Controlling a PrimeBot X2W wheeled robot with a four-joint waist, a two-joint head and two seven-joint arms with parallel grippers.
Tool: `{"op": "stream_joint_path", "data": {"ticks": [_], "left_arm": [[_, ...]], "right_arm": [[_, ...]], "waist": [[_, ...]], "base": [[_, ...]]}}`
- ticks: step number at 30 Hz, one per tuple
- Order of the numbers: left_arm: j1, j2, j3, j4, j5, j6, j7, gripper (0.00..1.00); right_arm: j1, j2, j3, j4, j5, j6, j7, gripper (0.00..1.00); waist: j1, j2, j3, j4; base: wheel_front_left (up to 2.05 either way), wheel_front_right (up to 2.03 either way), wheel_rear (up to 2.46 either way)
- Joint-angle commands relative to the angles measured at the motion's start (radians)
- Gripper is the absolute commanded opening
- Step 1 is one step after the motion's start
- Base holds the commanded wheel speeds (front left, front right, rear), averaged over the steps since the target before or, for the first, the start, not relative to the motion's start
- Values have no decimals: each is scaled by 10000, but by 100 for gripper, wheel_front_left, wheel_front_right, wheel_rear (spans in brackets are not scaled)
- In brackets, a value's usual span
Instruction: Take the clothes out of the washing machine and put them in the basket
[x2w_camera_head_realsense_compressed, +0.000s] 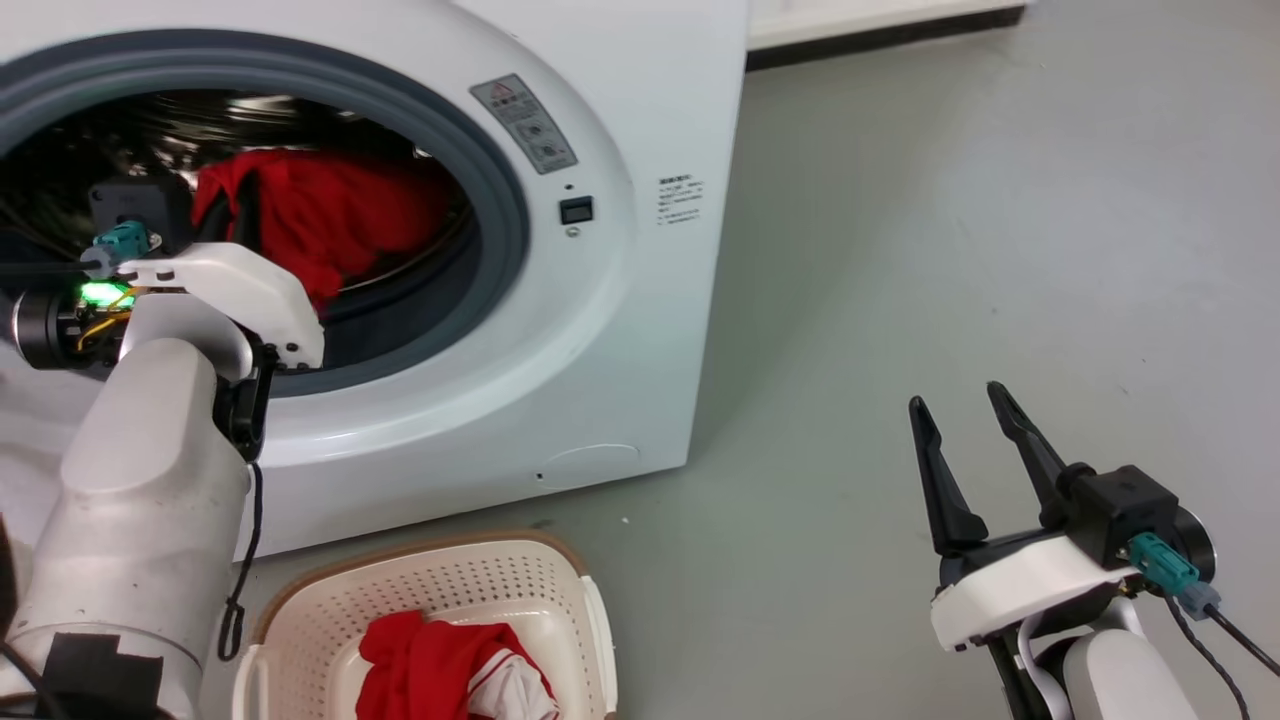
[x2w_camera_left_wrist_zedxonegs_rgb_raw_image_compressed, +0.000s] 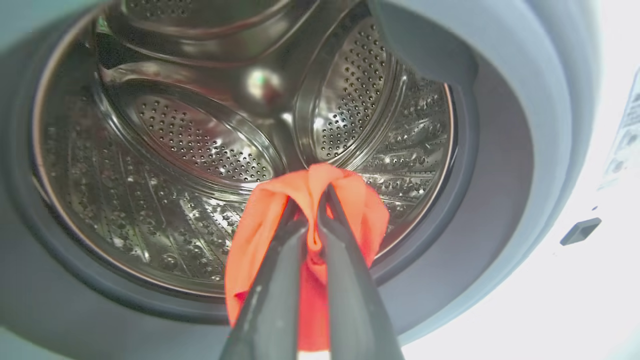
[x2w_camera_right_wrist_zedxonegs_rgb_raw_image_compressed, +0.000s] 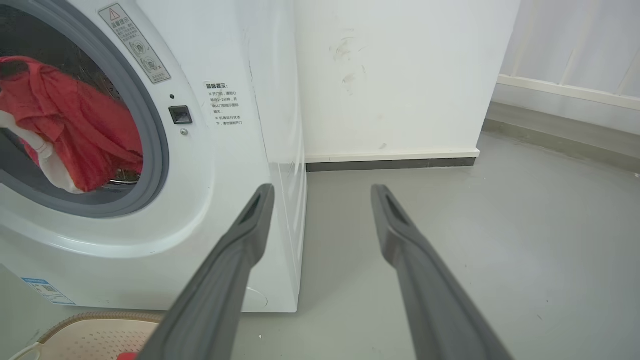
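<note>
The left end effector (x2w_camera_left_wrist_zedxonegs_rgb_raw_image_compressed: 312, 200), at the porthole of the washing machine (x2w_camera_head_realsense_compressed: 620, 330), is closed on a red garment (x2w_camera_left_wrist_zedxonegs_rgb_raw_image_compressed: 365, 220). The right end effector (x2w_camera_head_realsense_compressed: 955, 398) is wide and holds nothing, right of the basket (x2w_camera_head_realsense_compressed: 585, 610).

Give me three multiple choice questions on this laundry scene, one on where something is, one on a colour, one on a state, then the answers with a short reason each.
1. Where is the basket relative to the washer?
A. On top of it
B. On the floor in front of it
C. Behind it

2. What colour is the cloth in the left gripper?
A. Red
B. Blue
C. Green

3. How do the jaws of the right gripper stand?
A. Shut on cloth
B. Shut on the basket rim
C. Open, empty

Answers:
1 B, the head view shows it on the floor below the washer's front.
2 A, the cloth pinched between the jaws is red.
3 C, a wide gap with bare floor shows between them.
</note>
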Motion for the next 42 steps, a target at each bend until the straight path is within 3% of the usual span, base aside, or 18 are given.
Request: {"op": "stream_joint_path", "data": {"ticks": [1,12,20,29,36,42], "left_arm": [[151,-67,-17,-222,-4,-19,-65,0],[1503,-194,24,-3754,236,292,-73,0],[3109,-114,1,-7432,331,1076,208,0],[5806,-24,-35,-11124,183,2090,1243,0],[7821,-284,-295,-11463,-293,2536,1925,0],[8131,-627,-501,-9928,-817,2205,1832,0]], "right_arm": [[161,13,-49,-82,-79,-7,24,100],[545,13,-289,-524,-141,-7,264,100],[738,13,-333,-693,-192,-7,385,100],[708,13,-228,-823,-290,-7,492,100],[471,13,-146,-916,-277,-7,495,100],[103,13,17,-1074,-404,-9,462,100]], "waist": [[1,0,-209,226],[1,0,-512,955],[1,0,-558,1419],[1,0,-463,1686],[1,0,13,1771],[1,0,928,1732]], "base": [[0,0,0],[0,0,0],[0,0,0],[0,0,0],[0,0,0],[0,0,0]]}}
